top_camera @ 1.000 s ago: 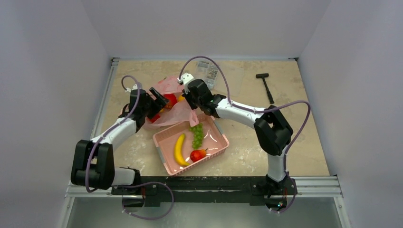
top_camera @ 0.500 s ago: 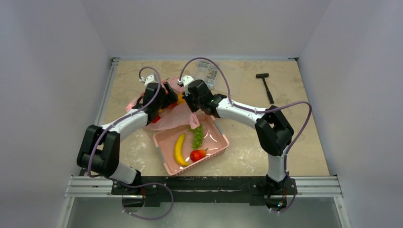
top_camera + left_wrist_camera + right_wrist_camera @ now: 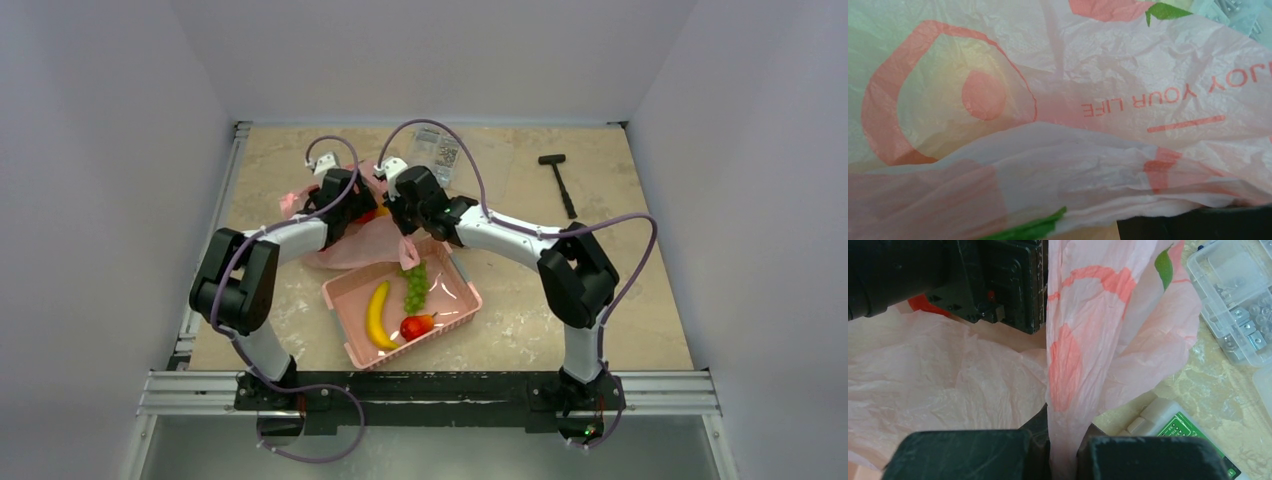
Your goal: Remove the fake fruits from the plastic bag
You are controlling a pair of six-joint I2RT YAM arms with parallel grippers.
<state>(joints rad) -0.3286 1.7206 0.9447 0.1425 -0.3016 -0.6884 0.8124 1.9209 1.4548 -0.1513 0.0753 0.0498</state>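
Observation:
The pink plastic bag (image 3: 362,238) lies crumpled behind the pink basket. My right gripper (image 3: 405,218) is shut on a twisted strip of the bag (image 3: 1068,390) and holds it up, pinched between both fingers (image 3: 973,455). My left gripper (image 3: 350,203) is pressed into the bag right beside the right one. The bag's film (image 3: 1058,165) fills the left wrist view and hides the jaws, and only one black finger (image 3: 1198,225) shows. A red fruit (image 3: 928,306) peeks out behind the left gripper's body (image 3: 973,280). A banana (image 3: 377,315), a grape bunch (image 3: 414,285) and a red fruit (image 3: 415,326) lie in the basket.
The rigid pink latticed basket (image 3: 345,285) stands in front of the bag, near the table's middle. A clear box of small parts (image 3: 440,152) sits behind the grippers and also shows in the right wrist view (image 3: 1233,300). A black hammer (image 3: 560,185) lies at the back right.
My left arm has swung forward and right, from the bag's left side to the bag beside the right gripper. The right gripper has kept its hold on the bag in place.

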